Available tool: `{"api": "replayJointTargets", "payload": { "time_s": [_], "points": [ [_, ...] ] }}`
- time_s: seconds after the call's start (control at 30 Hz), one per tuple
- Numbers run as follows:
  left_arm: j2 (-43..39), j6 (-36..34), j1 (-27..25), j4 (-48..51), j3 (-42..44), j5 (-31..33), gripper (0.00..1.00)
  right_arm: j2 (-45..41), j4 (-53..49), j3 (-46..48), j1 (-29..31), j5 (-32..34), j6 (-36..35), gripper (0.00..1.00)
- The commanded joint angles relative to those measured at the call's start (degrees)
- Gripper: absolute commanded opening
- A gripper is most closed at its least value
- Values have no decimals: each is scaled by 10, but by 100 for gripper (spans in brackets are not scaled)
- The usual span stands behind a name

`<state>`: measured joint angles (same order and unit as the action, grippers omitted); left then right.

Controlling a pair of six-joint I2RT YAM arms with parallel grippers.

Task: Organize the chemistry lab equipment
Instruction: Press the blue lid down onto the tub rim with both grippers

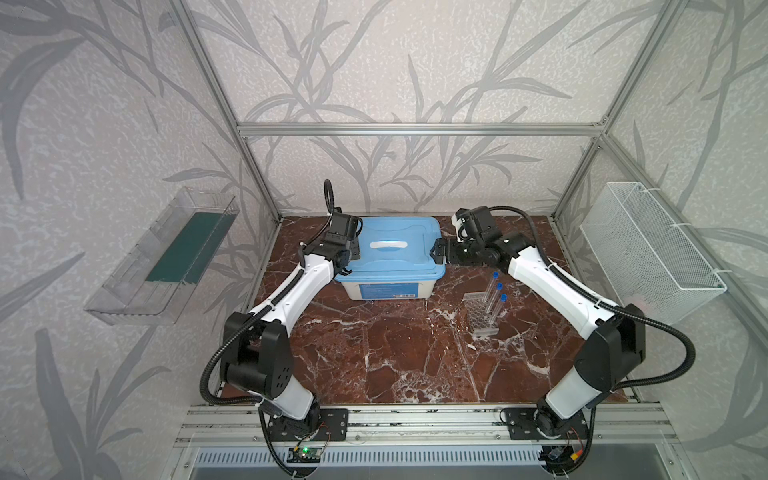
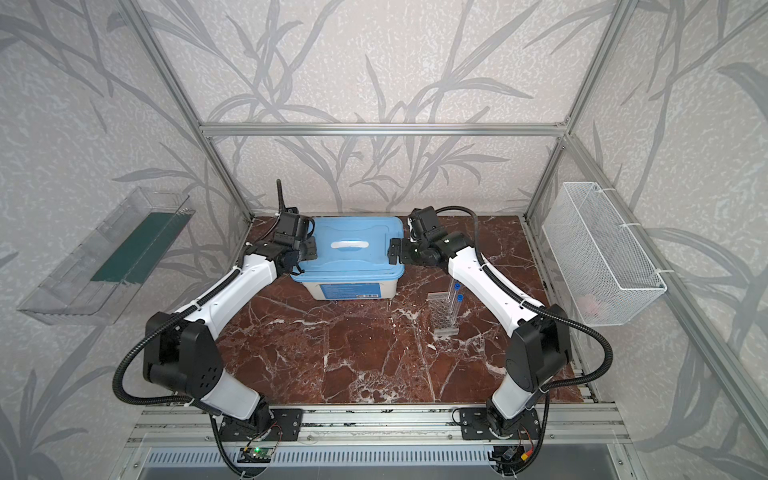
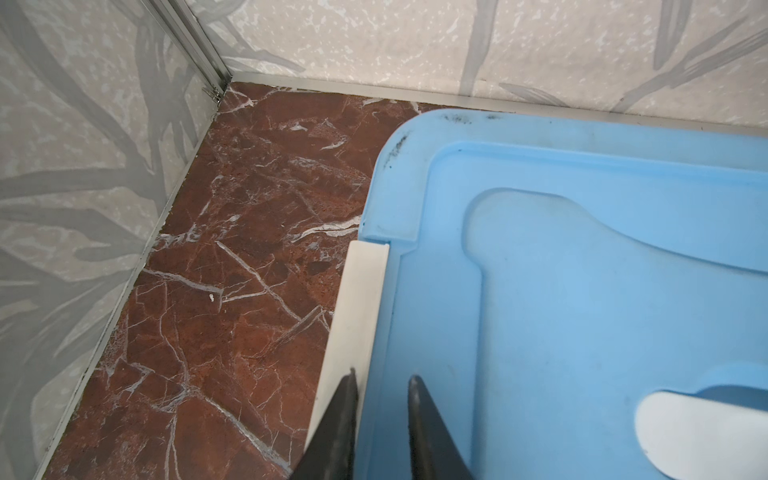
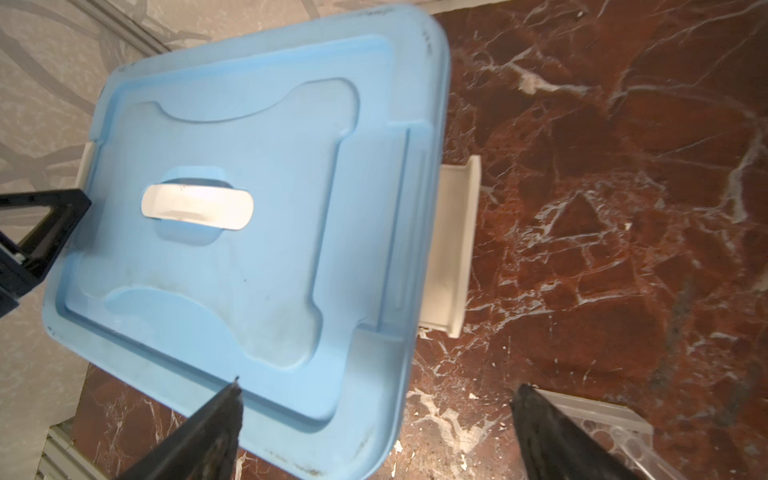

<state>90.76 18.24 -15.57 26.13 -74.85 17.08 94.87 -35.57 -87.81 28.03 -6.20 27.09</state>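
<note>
Left pincer (image 3: 382, 376) narrowly parted, right pincer (image 4: 379, 383) spread wide.

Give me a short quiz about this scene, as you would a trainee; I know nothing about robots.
1. True or false: the blue plastic lid is off the big white plastic tub.
2. Where do the three long blue-capped clear tubes stand? A: inside the tub. B: in the clear multi-hole rack. C: on the lid.
3. Which tool's jaws stand wide apart: the left tool or the right tool?
Key: 1 false; 2 B; 3 the right tool.
</note>
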Motion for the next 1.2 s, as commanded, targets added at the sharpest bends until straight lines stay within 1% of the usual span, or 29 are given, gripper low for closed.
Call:
{"api": "replayJointTargets", "payload": {
  "time_s": [0.0,0.07,0.2,0.3,0.4,0.53,0.63,0.73,0.83,1.03,1.13,1.17],
  "points": [
    [6,20,-6,72,11,-44,24,8,5,-1,-27,-54,-23,99],
    [0,21,-6,74,11,-47,24,20,17,1,-41,-83,-29,99],
    [-18,32,-2,41,37,-61,25,65,25,-18,-44,-131,-43,99],
    [-17,34,-1,38,41,-69,25,89,49,-22,-44,-173,-33,99],
    [-16,35,0,39,40,-74,25,107,45,-29,-43,-180,-28,97],
    [-18,35,0,33,44,-81,25,108,73,-17,-43,-195,-19,95],
    [-17,37,0,25,44,-103,24,94,107,-1,-41,-217,-12,89],
    [-13,38,0,21,43,-113,24,76,115,8,-35,-205,-11,82],
    [-13,42,0,18,45,-126,24,65,97,4,-24,-178,-17,75],
    [-13,44,0,2,54,-150,25,54,57,-16,14,-94,-42,65],
    [-12,47,-1,-1,57,-160,25,63,38,-34,29,-70,-49,60],
    [-11,49,-1,-3,58,-164,24,67,32,-41,34,-62,-52,57]
  ]
}}
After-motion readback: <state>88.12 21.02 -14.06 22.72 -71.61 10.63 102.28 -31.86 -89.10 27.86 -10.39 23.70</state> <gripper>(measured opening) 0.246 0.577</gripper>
